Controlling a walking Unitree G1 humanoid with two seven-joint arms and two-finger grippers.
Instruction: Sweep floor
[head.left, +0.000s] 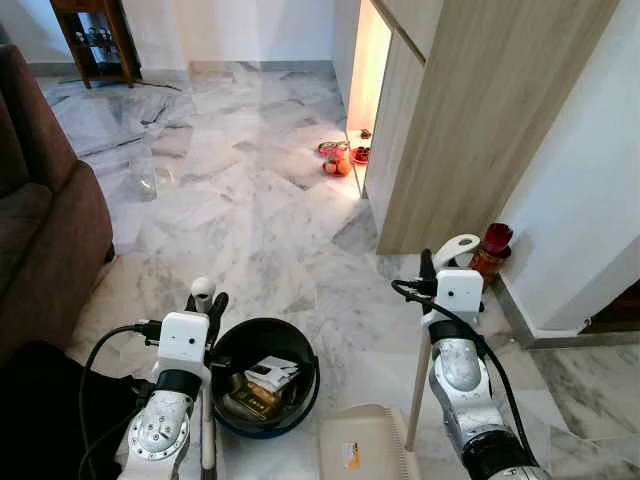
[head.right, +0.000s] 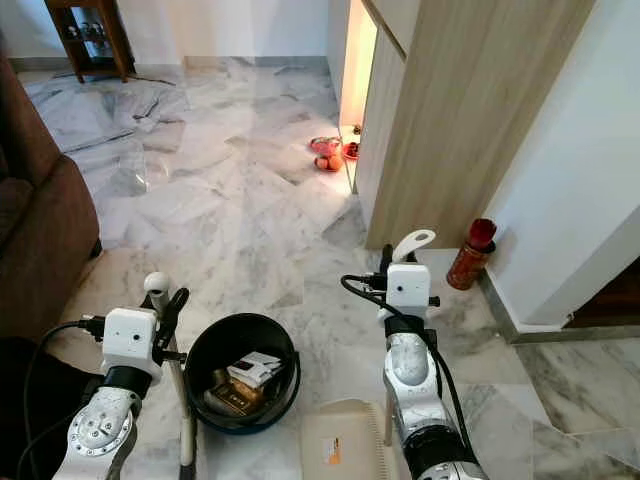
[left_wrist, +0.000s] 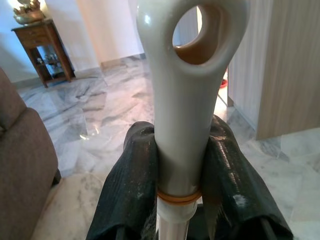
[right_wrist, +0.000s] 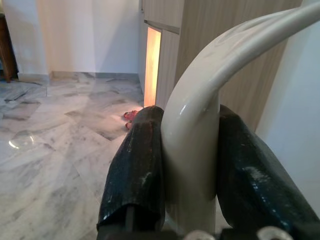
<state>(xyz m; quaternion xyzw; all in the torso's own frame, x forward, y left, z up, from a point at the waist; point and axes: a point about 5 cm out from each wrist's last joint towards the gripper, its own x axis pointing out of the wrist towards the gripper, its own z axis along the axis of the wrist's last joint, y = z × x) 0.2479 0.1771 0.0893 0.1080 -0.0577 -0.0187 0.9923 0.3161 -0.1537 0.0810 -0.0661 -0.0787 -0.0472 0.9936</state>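
Both grippers clamp their tools: left gripper (head.left: 208, 303) on the white broom handle (left_wrist: 187, 100), right gripper (head.left: 432, 268) on the cream dustpan handle (right_wrist: 200, 140); keep your strokes low toward the cream plastic dustpan (head.left: 365, 445).

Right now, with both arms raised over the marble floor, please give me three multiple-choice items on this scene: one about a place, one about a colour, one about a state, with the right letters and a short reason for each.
1. Where does the black bucket stand?
A. on the floor between the two arms
B. on the brown sofa
C. inside the wooden cabinet

2. What colour is the handle in the right gripper?
A. red
B. cream white
C. blue

3. What is the state of the left gripper?
A. open and empty
B. shut on the bucket rim
C. shut on a white handle with a hole at its end

Answers:
1. A: the head views show it on the marble between the arms.
2. B: the right wrist view shows a pale curved handle.
3. C: the left wrist view shows both fingers pressed on the white handle.
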